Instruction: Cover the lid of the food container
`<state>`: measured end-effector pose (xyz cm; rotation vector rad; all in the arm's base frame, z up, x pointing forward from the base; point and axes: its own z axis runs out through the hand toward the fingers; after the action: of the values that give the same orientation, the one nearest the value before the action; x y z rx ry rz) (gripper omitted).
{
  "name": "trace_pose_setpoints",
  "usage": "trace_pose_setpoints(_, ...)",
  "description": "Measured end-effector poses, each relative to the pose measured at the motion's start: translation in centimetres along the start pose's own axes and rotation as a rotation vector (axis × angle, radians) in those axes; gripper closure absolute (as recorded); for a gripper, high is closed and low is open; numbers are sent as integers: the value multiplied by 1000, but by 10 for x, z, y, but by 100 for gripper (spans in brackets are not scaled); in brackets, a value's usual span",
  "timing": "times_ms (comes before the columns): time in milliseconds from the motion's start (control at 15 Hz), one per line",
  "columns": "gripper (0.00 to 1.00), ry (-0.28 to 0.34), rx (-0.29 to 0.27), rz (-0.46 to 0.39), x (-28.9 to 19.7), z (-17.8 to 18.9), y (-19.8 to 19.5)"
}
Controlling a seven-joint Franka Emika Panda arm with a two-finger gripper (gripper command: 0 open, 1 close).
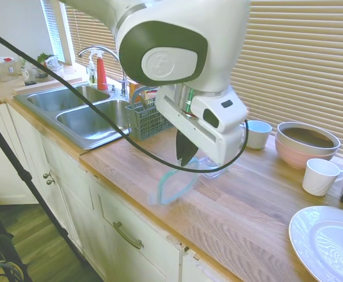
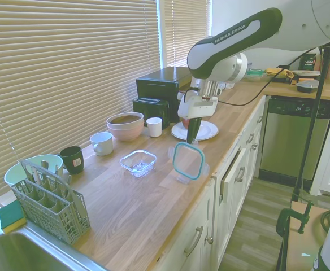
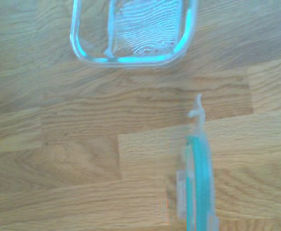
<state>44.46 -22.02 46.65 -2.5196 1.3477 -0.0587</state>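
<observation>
My gripper (image 2: 192,139) (image 1: 186,157) is shut on the top edge of the lid (image 2: 188,161) (image 1: 172,183). The lid is clear with a teal rim and hangs upright on edge, its lower tabs close to the wooden counter near the front edge. In the wrist view the lid (image 3: 197,183) shows edge-on. The food container (image 2: 138,162) (image 3: 133,31), a small clear rounded-square tub, sits empty and open on the counter. It lies about a hand's width from the lid, toward the window. In the first exterior view the food container (image 1: 217,170) is mostly hidden behind the gripper.
Along the window side stand a pink bowl (image 2: 125,125), white cups (image 2: 101,143) (image 2: 154,126), a dark mug (image 2: 72,158) and a pale green bowl (image 2: 30,168). A grey cutlery basket (image 2: 49,200) stands by the sink (image 1: 95,120). A white plate (image 2: 195,131) lies behind the gripper.
</observation>
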Motion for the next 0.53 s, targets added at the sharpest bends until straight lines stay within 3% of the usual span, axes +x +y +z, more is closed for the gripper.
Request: trace_pose_setpoints(533,100,57,-82,59,49,-35,-42)
